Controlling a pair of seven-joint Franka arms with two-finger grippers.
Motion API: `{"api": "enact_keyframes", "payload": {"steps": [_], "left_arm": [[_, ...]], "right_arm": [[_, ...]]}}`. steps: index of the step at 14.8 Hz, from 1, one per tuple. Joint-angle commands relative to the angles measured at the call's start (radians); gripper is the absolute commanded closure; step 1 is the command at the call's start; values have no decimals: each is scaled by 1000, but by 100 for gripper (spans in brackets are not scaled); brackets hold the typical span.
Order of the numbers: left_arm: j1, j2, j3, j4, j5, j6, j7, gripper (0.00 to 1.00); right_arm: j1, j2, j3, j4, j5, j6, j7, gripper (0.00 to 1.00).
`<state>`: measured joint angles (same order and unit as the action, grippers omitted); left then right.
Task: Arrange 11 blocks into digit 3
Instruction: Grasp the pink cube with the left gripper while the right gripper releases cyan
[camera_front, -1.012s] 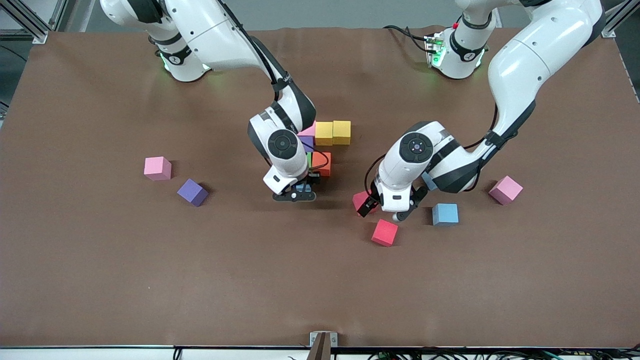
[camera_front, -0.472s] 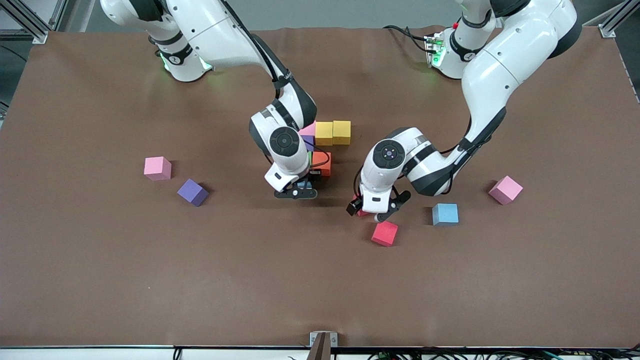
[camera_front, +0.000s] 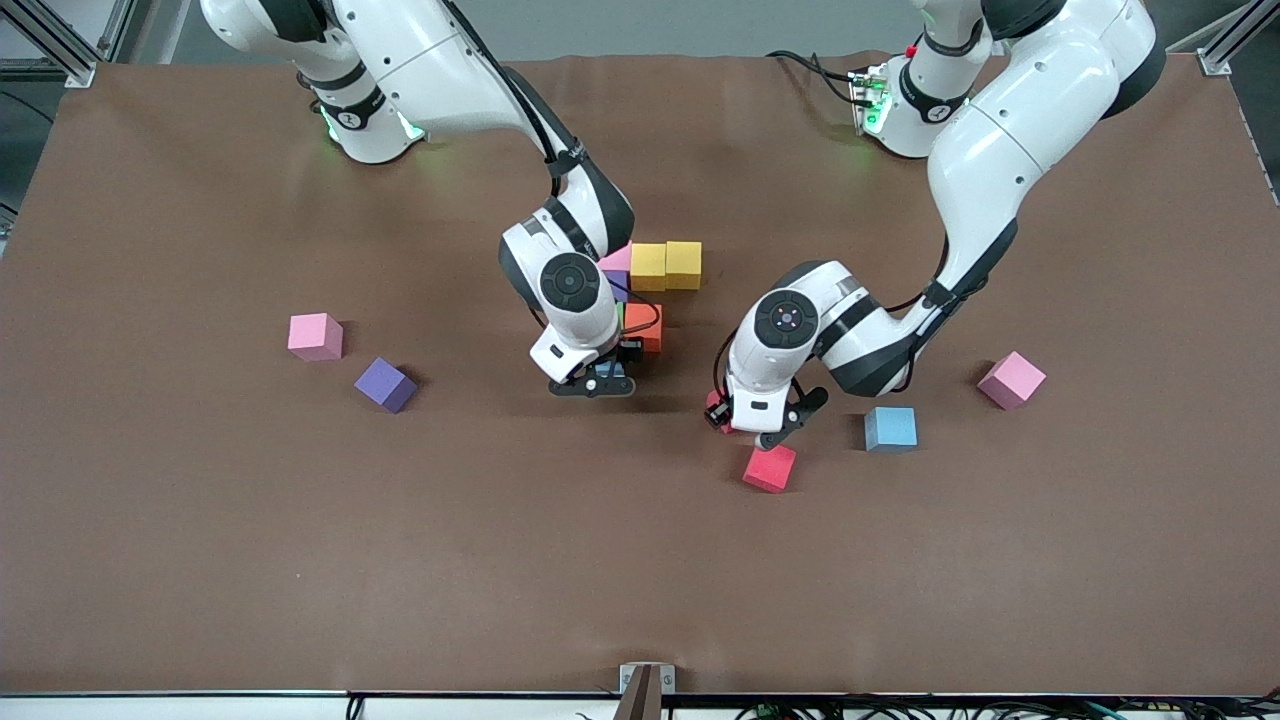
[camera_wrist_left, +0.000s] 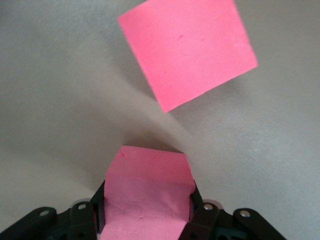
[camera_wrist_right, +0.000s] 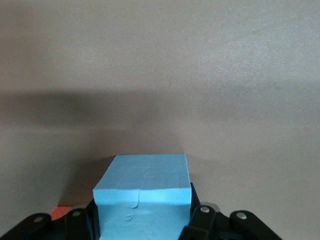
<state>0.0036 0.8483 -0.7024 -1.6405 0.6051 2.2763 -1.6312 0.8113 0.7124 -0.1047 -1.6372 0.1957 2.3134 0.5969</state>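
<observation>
1. The left gripper (camera_wrist_left: 147, 220) has its fingers pinching a red block (camera_wrist_left: 147, 200), low over the worktop (camera_front: 200, 550) beside another red block (camera_front: 769, 467).
2. The right gripper (camera_wrist_right: 142, 220) pinches a light blue block (camera_wrist_right: 142, 200) beside the unfinished digit 3 (camera_front: 655, 290).
3. The foam looks light and soft; flat opposite faces suit gripping.
4. Only the wrist views show both grips.

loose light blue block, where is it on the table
In the front view the loose light blue block lies toward the left arm's end, between the pink block and the loose red block.
</observation>
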Motion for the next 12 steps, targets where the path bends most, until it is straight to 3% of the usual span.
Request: {"api": "enact_keyframes", "payload": {"steps": [1, 6, 7, 9, 12], "left_arm": [[4, -23, -9, 10, -44, -82, 4, 87], [6, -52, -57, -16, -68, -147, -394, 86], [6, -60, -66, -27, -68, -149, -460, 86], [12, -77, -81, -57, -68, -149, -606, 86], [12, -90, -91, -93, -59, -149, -771, 86]], "right_arm": [[19, -4, 8, -52, 19, 12, 17, 69], [19, -2, 8, -50, 17, 11, 41, 65], [19, -4, 8, -49, 17, 8, 41, 55], [16, -4, 8, -43, 17, 1, 43, 1], [-1, -27, 8, -15, 17, -43, 35, 0]]}}
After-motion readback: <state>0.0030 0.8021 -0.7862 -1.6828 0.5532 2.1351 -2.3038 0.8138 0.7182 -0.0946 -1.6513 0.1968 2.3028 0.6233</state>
